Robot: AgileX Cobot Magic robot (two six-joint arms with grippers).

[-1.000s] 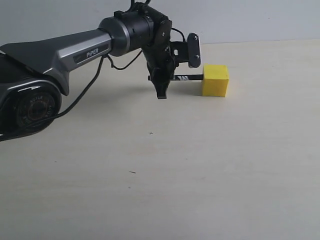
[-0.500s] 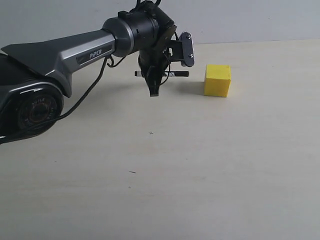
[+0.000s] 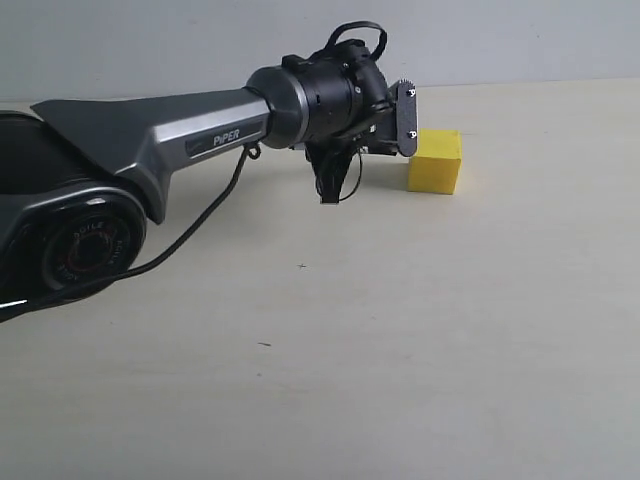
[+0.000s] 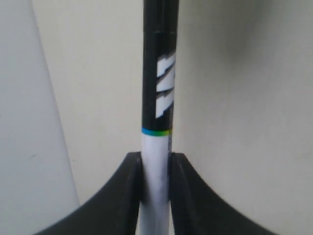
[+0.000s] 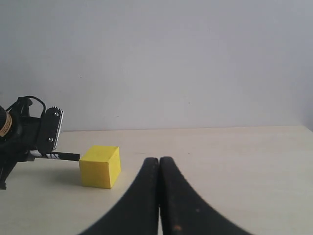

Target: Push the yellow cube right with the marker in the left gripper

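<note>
The yellow cube rests on the table at the back, right of centre. My left gripper hangs just to its left, and most of the marker is hidden behind the wrist in the exterior view. In the left wrist view the gripper is shut on the marker, gripping the white barrel with the black cap pointing away. In the right wrist view the marker's black end reaches the left side of the cube, touching or nearly so. My right gripper is shut with nothing in it, nearer the camera than the cube.
The pale table stretches to the right of the cube and toward the front. A plain grey wall stands behind the table's far edge. The left arm's thick body and its looped cable fill the left side.
The left wrist has rolled and moved right again, bringing the marker back to the cube after drawing away half a second ago. The cube sits about where it was.
</note>
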